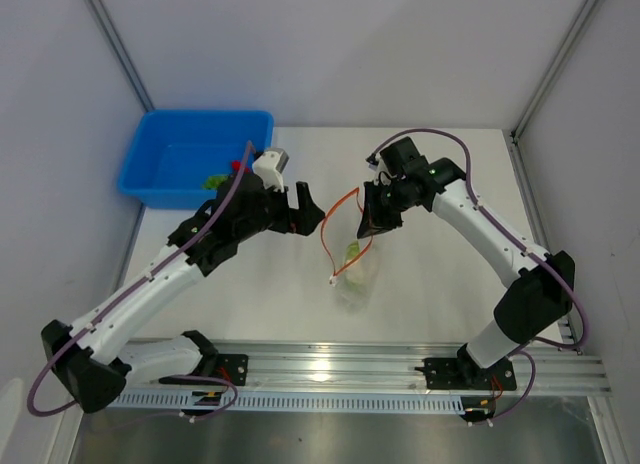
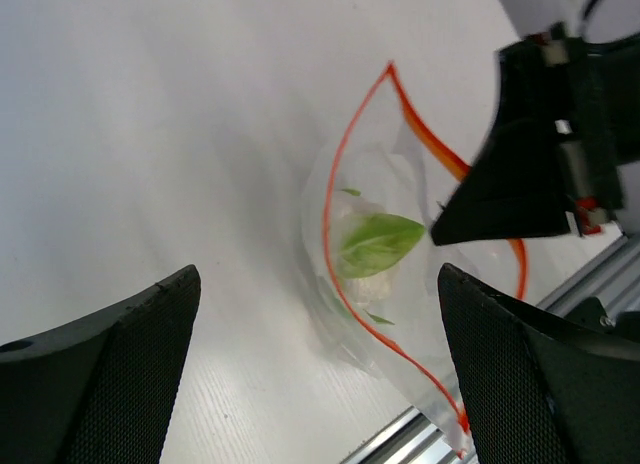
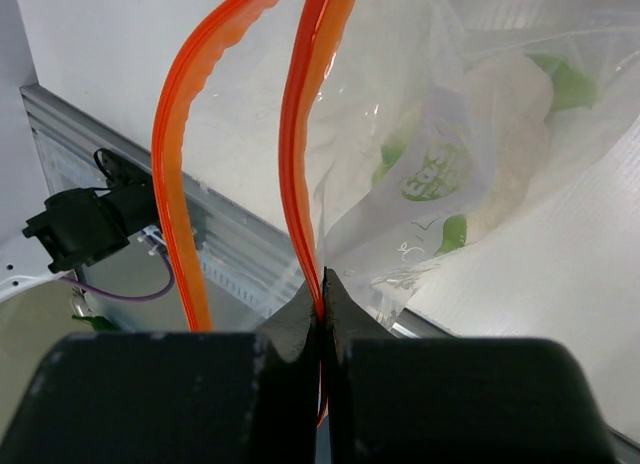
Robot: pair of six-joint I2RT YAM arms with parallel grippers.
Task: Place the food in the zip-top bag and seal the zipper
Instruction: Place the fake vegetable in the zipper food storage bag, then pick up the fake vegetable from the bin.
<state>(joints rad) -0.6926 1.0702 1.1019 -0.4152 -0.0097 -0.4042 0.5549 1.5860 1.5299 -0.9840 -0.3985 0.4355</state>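
Top external view. The right gripper (image 1: 378,222) holds the bag (image 1: 356,276) up by its zipper (image 1: 327,239) near the middle of the table (image 1: 440,184). The bag's lower end appears to rest on the surface. The left gripper (image 1: 306,210) hangs just left of the bag, between it and the bin (image 1: 200,116) at the far left. In the bin lie a green piece (image 1: 213,180), probably the grapes, and a red piece (image 1: 238,165), probably the chili. No yellow-orange piece can be made out.

Left wrist view. The left gripper's fingers are spread wide with nothing between them. Beyond them the zipper forms an open loop, and the cauliflower (image 2: 372,246) lies inside the bag.

Right wrist view. The right gripper is clenched on one lip of the zipper only. The other lip arcs free beside it, so the mouth gapes.

Judgement. Loading is partly done, and the step in hand is fetching the next food from the bin. To do it well:
- The right pinch should stay firm and high so the loop stays wide.
- The left arm should release each piece over the gap, well clear of the free lip, since a nudge could fold it shut.
- Sealing will need both lips aligned before they are pressed along their length.
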